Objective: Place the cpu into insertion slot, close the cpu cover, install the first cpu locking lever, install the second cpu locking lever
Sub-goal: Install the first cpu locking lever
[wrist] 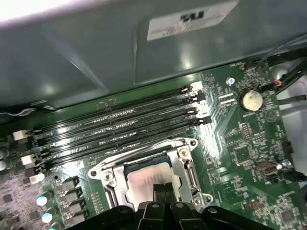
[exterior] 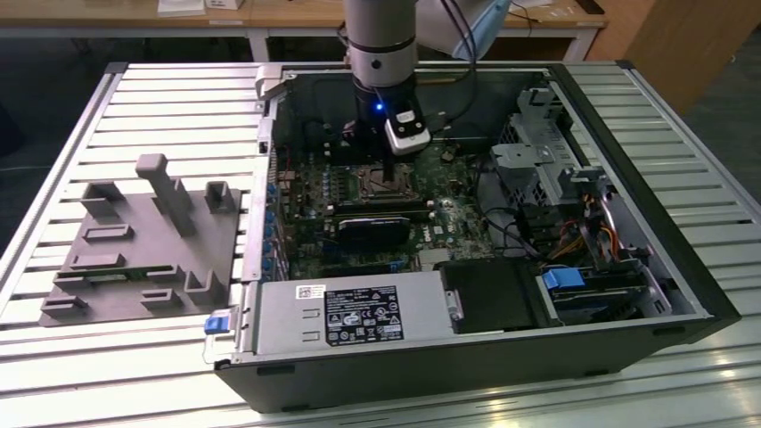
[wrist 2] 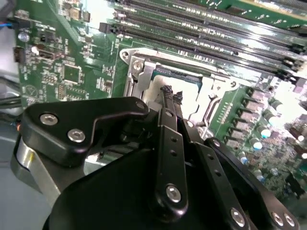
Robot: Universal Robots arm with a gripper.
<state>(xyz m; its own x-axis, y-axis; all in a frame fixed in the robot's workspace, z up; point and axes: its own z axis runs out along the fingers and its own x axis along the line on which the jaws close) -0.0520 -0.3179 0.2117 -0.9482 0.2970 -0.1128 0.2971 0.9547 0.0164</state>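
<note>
Tool (wrist 2: pixel 169 93) is down inside the open PC case (exterior: pixel 666 294), fingers together, tips right over the cpu (wrist: pixel 146 178), not clamped on anything I can see. The cpu sits in the insertion slot (wrist: pixel 108 176) directly below the tool: small square, silver-grey lid, glare on top. The cpu cover (wrist: pixel 184 152) shows as a silvery frame around the chip; can't tell whether it is latched. Four long black memory slots (wrist: pixel 120 127) run just beyond the socket. White label on the case wall, print unreadable. Grey fixture block (exterior: pixel 143 250) sits on the slatted tabletop (exterior: pixel 178 98), well apart from the tool.
</note>
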